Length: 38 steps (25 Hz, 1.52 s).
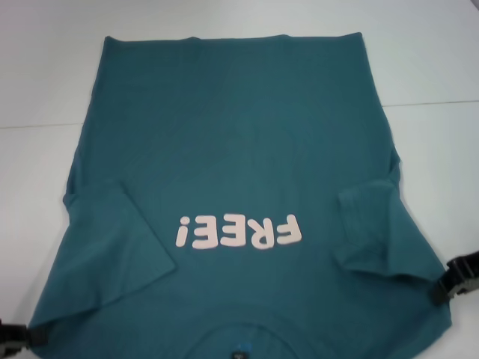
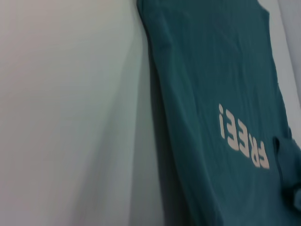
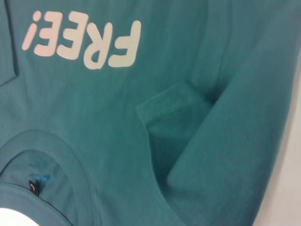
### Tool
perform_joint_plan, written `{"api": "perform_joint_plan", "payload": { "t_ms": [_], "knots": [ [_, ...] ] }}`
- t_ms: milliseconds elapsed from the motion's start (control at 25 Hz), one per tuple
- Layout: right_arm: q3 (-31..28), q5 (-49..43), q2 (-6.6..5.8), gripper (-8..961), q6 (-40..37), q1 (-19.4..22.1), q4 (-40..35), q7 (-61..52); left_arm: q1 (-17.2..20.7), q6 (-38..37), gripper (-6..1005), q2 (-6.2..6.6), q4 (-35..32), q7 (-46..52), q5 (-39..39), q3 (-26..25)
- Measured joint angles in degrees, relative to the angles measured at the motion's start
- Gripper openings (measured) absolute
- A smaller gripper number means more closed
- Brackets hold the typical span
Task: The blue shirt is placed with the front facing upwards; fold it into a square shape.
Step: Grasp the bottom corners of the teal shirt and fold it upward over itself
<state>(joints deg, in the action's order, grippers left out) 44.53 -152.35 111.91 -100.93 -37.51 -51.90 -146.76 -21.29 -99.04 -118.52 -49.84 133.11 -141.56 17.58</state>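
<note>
1. Shirt: the blue shirt (image 1: pixel 232 149) lies flat on a white table (image 1: pixel 45 75), print up, collar (image 3: pixel 61 155) nearest the robot, both sleeves folded inward.
2. Left gripper (image 1: pixel 11 336) sits at the shirt's near left corner; it is closed on the cloth.
3. Right gripper (image 1: pixel 460 277) sits at the near right edge; likewise closed on the cloth.
</note>
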Motion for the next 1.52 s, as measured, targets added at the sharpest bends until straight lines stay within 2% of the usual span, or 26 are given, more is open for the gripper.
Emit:
{"api": "perform_joint_plan", "payload": {
  "t_ms": [360, 600, 760, 800, 840, 1000, 1200, 1520],
  "knots": [
    [0.36, -0.55, -0.07, 30, -5.16, 2.43, -1.14, 0.88, 3.08, -7.58, 26, -1.18, -4.26, -0.11, -2.05, 4.80],
    [-0.11, -1.31, -0.06, 30, -6.56, 4.24, -2.60, 1.63, 3.25, -11.39, 25, -1.35, -4.94, -0.72, -4.22, 7.01],
    [-1.42, 0.64, -0.04, 30, -6.79, 3.99, -2.11, 3.39, 2.04, -13.27, 25, -1.08, -5.16, -1.21, -2.55, 6.92],
    [-2.89, 3.71, -0.05, 30, -7.03, 3.25, -1.79, 4.56, 0.09, -13.91, 25, -0.30, -4.05, -1.14, 0.14, 6.73],
    [-2.89, 3.71, -0.05, 30, -7.03, 3.25, -1.79, 4.56, 0.09, -13.91, 25, -0.30, -4.05, -1.14, 0.14, 6.73],
    [-5.21, 12.10, -0.49, 30, -6.01, 1.95, -1.71, 5.00, -5.37, -12.39, 26, 1.68, 0.99, 0.85, 3.36, 6.68],
    [-8.24, 14.63, -0.52, 30, -0.08, 0.83, -1.64, 3.97, -13.04, -4.66, 25, 3.58, 6.79, 4.48, 4.14, 6.64],
    [-9.87, 16.64, -0.61, 29, 9.85, 0.34, -0.47, 3.93, -21.24, 7.46, 25, 6.46, 10.78, 6.29, 5.42, 6.99]
  ]
}}
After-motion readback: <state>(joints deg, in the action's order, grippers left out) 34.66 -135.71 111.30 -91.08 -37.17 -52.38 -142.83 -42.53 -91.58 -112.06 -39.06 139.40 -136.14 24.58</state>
